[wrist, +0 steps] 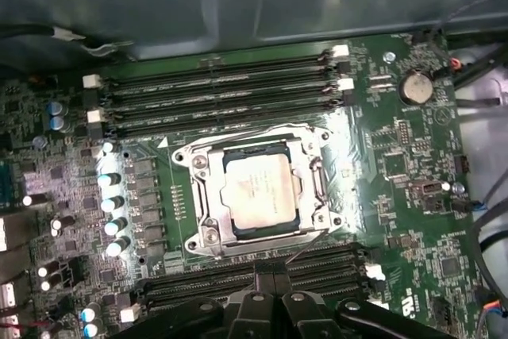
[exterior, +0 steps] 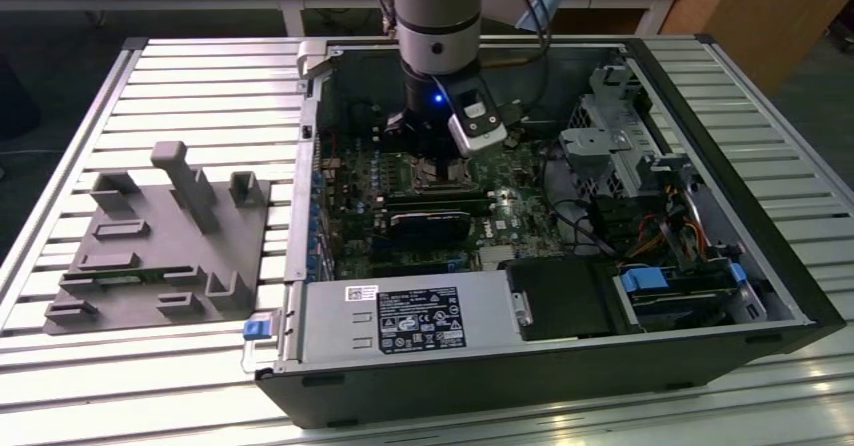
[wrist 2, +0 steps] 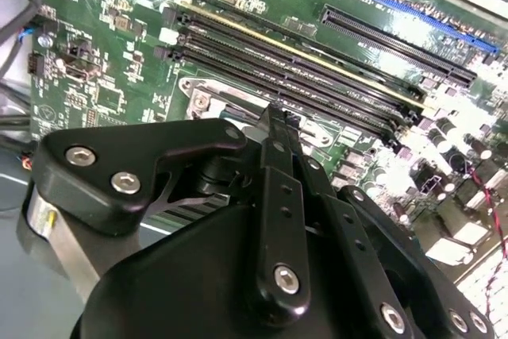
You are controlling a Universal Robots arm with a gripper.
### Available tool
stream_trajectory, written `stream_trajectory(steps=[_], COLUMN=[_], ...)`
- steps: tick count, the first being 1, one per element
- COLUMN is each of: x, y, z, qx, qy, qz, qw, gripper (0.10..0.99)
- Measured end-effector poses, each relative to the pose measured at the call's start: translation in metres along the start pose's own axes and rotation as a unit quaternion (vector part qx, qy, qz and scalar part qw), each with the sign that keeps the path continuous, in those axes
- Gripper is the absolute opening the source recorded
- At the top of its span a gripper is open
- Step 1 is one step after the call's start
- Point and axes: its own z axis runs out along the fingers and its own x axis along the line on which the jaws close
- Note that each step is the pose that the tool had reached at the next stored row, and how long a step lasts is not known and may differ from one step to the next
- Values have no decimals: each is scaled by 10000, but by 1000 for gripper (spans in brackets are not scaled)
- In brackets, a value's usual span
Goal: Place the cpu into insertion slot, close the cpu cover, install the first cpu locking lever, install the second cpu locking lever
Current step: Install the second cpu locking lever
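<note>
1. The cpu (wrist: 258,192) lies flat in the insertion slot (wrist: 208,237), its dull silver top facing up in the first wrist view.
2. The cpu cover (wrist: 313,188) is folded down around the chip, its silvery frame bordering the metal top on all sides.
3. Long black memory slots (wrist: 218,97) run just beside the socket on one side, and a second bank (wrist: 317,263) runs on the other, with green motherboard (wrist: 397,156) all around.
4. The gripper (wrist: 271,269) hovers just beside the socket, over the nearer memory bank, holding nothing; its fingers (wrist 2: 274,129) are pressed together into a single narrow tip.
5. In the exterior view the arm (exterior: 438,16) reaches straight down into the open computer case (exterior: 534,376), which lies on a slatted metal table (exterior: 200,76).
6. A grey fixture block (exterior: 160,246) sits on the table at the exterior view's left, close beside the case.
</note>
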Motion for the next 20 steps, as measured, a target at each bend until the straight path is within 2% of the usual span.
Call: stream_trajectory(steps=[14, 18, 20], x=[170, 185, 194], y=[-63, -103, -122], z=[116, 141, 146], qx=[-34, -85, -145], qy=[12, 19, 28], qz=[-226, -258, -261], qw=[9997, 9996, 9996], gripper=[106, 106, 106])
